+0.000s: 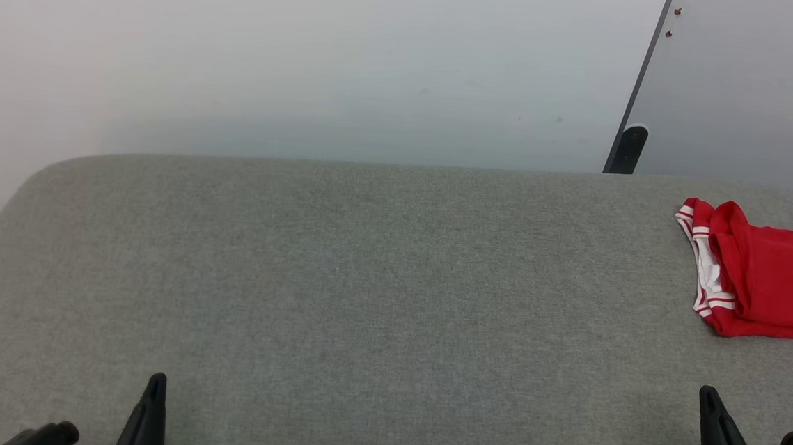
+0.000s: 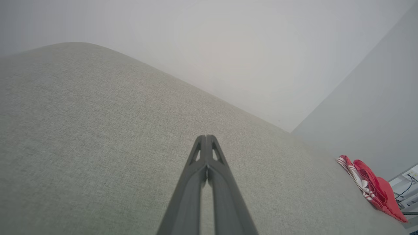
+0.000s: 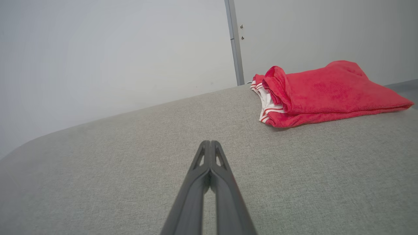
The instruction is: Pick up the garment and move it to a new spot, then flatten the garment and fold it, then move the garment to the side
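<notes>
While the left claw (image 2: 206,137) and right claw (image 3: 211,142) sit clenched on nothing near the surface's (image 1: 364,283) front edge, the folded garment (image 1: 769,283) lies at its far right corner, ahead of the right claw.

One garment (image 1: 769,283), one grey padded surface (image 1: 364,283), one left gripper (image 2: 206,136), one right gripper (image 3: 210,142)

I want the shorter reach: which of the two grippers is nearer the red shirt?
The right gripper, close to the garment at the grey surface's right side; the left gripper is far off at the opposite side.
</notes>
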You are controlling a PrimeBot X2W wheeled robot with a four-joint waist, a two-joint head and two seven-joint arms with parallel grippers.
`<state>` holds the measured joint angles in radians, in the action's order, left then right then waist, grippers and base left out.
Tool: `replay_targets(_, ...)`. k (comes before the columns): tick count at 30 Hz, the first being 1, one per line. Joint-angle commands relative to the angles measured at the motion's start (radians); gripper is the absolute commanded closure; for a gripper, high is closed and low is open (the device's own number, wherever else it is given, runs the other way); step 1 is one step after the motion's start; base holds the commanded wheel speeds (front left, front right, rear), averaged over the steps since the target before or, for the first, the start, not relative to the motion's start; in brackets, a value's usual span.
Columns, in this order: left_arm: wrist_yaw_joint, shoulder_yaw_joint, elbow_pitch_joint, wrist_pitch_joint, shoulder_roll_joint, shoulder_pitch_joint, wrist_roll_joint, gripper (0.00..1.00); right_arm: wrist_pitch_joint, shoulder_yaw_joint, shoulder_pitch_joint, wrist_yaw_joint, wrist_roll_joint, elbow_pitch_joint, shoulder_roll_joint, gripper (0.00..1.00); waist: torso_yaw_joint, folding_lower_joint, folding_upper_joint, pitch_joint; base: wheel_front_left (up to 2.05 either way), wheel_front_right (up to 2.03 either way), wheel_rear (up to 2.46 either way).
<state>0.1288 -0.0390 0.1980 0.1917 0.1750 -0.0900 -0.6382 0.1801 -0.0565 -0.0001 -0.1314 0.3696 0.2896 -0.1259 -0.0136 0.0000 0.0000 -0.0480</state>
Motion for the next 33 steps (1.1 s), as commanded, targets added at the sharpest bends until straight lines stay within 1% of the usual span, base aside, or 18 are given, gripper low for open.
replay_targets(1, 0.001, -0.008, -0.013, -0.009, 0.004, 0.029, -0.032, 1.0, -0.007, -0.005, -0.032, 0.0, 0.039, -0.019, -0.003, 1.0, 0.0, 0.0, 0.0, 0.001, 0.0, 0.0, 0.0)
replay_targets(17, 0.001, -0.024, 0.0, -0.075, -0.024, 0.069, -0.241, 1.0, -0.069, -0.016, -0.05, 0.0, 0.306, -0.028, 0.014, 1.0, 0.002, 0.0, 0.0, 0.008, 0.0, 0.0, 0.0)
replay_targets(33, 0.001, -0.037, 0.011, -0.13, -0.048, 0.102, -0.416, 1.0, -0.123, -0.026, -0.067, 0.001, 0.53, -0.033, 0.029, 1.0, 0.004, 0.0, 0.0, 0.015, 0.0, 0.0, 0.0)
